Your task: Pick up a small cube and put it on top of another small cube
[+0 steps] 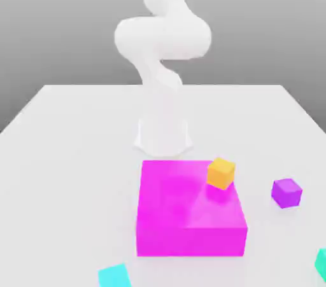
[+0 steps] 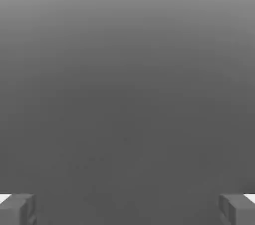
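Gripper (image 2: 127, 209) with its two grey fingertips (image 2: 17, 209) spread wide apart, nothing between them, seen against a plain grey background.

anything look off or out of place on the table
Nothing is spilled or damaged. One oddity: the orange cube sits tilted on the magenta block's far corner, not on the table. The green cube lies at the frame's edge.

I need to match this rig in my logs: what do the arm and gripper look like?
The arm is plain glossy white, built of rounded tubular links rising from a flared white base. No cables or markings show. In the hand view, the gripper has two blocky grey fingertips with white edges.
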Motion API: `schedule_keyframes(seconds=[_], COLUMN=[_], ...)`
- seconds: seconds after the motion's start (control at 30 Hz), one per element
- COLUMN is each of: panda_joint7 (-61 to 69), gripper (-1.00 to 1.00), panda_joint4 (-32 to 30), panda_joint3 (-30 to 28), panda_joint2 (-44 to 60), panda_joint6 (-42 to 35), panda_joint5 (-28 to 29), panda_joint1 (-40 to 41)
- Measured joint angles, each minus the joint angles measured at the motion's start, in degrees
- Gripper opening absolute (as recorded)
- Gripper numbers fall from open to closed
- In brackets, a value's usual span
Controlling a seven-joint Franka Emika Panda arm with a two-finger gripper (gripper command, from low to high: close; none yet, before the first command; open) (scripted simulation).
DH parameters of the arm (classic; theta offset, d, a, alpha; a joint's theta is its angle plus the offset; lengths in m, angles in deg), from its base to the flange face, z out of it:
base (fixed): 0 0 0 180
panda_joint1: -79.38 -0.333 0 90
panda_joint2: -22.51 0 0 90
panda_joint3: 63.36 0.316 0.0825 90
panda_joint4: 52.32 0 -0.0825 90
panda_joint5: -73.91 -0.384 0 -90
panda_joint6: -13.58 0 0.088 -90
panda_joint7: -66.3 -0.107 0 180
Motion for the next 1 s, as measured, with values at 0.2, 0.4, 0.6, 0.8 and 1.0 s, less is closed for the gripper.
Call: schedule_keyframes(seconds=[0.2, 0.4, 0.6, 0.8, 1.0], panda_joint7=[10.9, 21.9, 32.7, 42.8, 51.6], gripper=[0.0, 0.0, 0.0, 0.0, 0.0], panda_joint4=[1.4, 2.8, 4.1, 5.5, 6.9], panda_joint3=[0.7, 2.1, 4.4, 6.8, 10.1], panda_joint2=[12.8, 25.3, 37.7, 50.3, 63.0], panda_joint6=[3.1, 6.1, 9.1, 12.1, 15.0], panda_joint5=[1.0, 1.5, 2.2, 3.9, 7.4], panda_joint1=[-5.5, -10.1, -14.3, -17.6, -20.0])
